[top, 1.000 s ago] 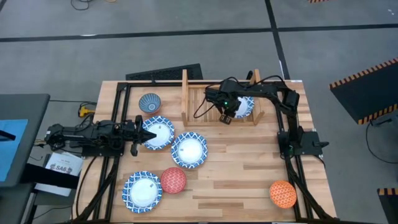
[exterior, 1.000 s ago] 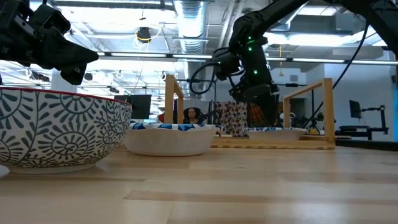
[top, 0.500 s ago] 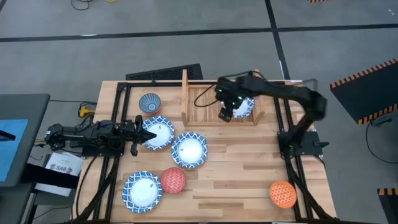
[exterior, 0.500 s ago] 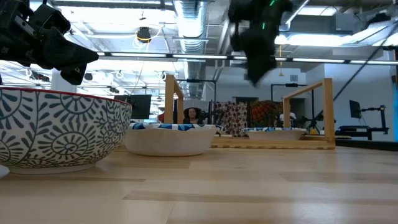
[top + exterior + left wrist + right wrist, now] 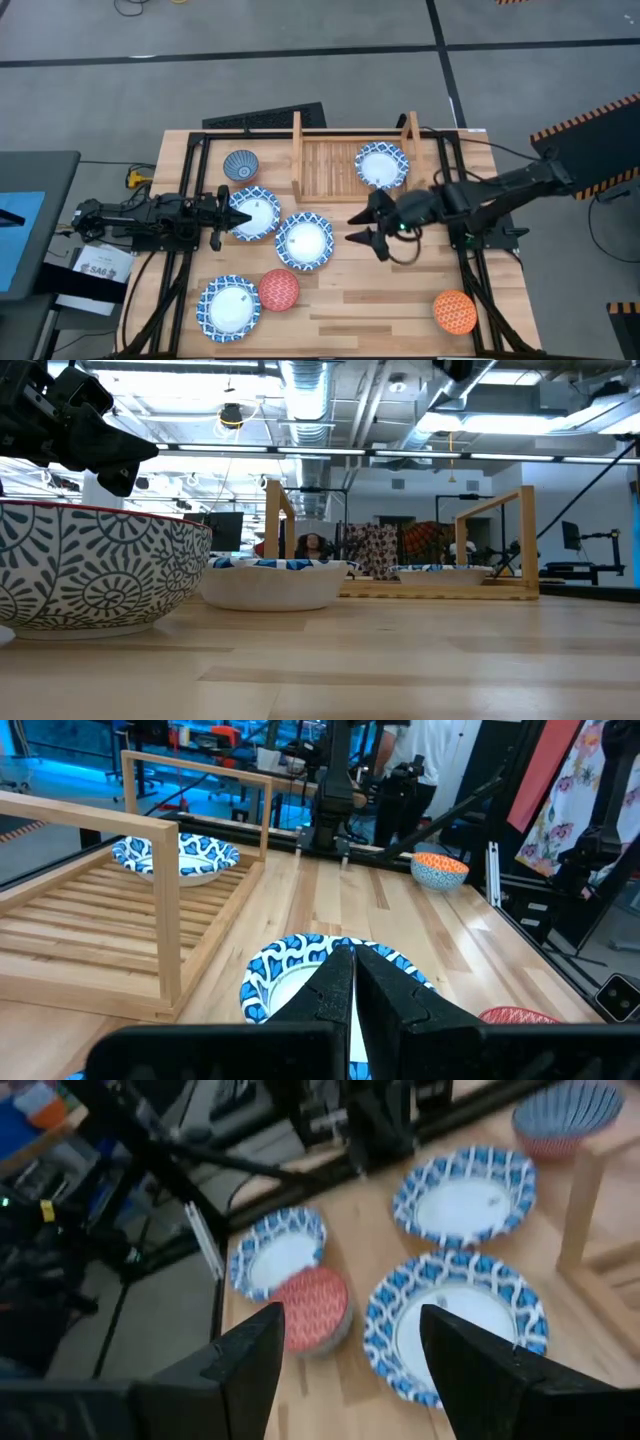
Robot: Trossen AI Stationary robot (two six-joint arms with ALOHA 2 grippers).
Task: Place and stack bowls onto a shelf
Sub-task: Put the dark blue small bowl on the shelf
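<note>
The wooden shelf (image 5: 352, 166) stands at the table's far side. One white bowl with a blue rim (image 5: 381, 165) rests in its right part and also shows in the left wrist view (image 5: 175, 857). Three more white bowls (image 5: 254, 212) (image 5: 304, 241) (image 5: 229, 307), a red bowl (image 5: 279, 289) and a small blue bowl (image 5: 241, 165) sit on the table's left half. The orange bowl (image 5: 455, 311) sits near right. My left gripper (image 5: 228, 212) is shut and held above the left white bowl's edge (image 5: 290, 960). My right gripper (image 5: 360, 227) is open and empty, in the air near the shelf's front, pointing left at the middle bowl (image 5: 455, 1325).
Black metal frames (image 5: 185, 200) (image 5: 465, 220) run along the table's left and right sides. A dark keyboard-like slab (image 5: 265, 118) lies behind the shelf. Bare wood lies between the red bowl and the orange bowl. A person stands beyond the table (image 5: 440, 760).
My right gripper has risen from the bowl on the shelf and swung toward the table's near edge. It now points left over the bare wood in front of the shelf. The bowl has stayed on the shelf.
</note>
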